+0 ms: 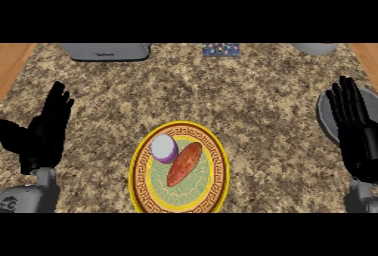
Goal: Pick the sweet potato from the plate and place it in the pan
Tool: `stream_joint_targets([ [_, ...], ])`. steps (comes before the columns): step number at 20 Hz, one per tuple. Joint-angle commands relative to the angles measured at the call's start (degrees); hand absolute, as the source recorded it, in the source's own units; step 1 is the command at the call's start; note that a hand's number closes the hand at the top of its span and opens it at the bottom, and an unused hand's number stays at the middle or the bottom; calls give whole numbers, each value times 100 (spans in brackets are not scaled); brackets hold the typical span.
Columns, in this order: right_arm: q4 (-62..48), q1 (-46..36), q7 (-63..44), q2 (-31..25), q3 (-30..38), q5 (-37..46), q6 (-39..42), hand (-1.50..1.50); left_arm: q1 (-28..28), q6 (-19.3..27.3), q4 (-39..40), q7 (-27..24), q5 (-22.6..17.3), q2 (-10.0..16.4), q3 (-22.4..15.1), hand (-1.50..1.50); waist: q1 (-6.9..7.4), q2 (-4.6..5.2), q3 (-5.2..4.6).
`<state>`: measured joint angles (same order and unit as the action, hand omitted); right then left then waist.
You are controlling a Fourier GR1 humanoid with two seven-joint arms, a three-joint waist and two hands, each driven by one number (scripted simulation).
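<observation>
On the plate [137, 175]: sweet potato [183, 164] is laid aslant.
Handling: judged stiff and light (ends taper); best gripped mid-body.
Left hand [46, 135], right hand [358, 135]: fingers held straight, nothing grasped.

The counter [221, 95] looks like rough speckled granite between wooden edges [13, 60], the plate [139, 167] seems smooth glazed ceramic, and the sweet potato [183, 164] has matt skin.

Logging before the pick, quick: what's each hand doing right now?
Left hand: open, fingers straight, holding nothing.
Right hand: open, fingers straight, holding nothing.
</observation>
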<state>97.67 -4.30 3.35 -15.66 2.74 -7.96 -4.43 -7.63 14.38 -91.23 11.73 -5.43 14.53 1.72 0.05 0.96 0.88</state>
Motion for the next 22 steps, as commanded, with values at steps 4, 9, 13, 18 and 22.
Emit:
stream_joint_targets([
  [4, -654, -108, -151, 933, -1500, 453, 172, 150, -428, -473, 301, -423, 51, 310, 43, 0, 65, -65, -91],
  [9, -837, 507, 468, 1377, -2225, 2441, -1605, -150, -360, -556, 442, -532, 23, 189, -57, 0, -141, -116, -105],
  [13, -179, 1454, 626, 1215, -2477, 3466, -2622, -150, -281, -448, 367, -554, 30, 119, -7, 0, -244, -161, -106],
  [18, 1813, 2360, -1030, 312, -3032, 4359, -1874, -150, -465, -620, 687, -719, -17, 116, 41, 0, -178, -122, -109],
  [22, 2387, 2240, -2297, -153, -3386, 5314, -880, -150, -390, -539, 697, -785, 98, -47, -119, 0, -133, -118, -125],
])
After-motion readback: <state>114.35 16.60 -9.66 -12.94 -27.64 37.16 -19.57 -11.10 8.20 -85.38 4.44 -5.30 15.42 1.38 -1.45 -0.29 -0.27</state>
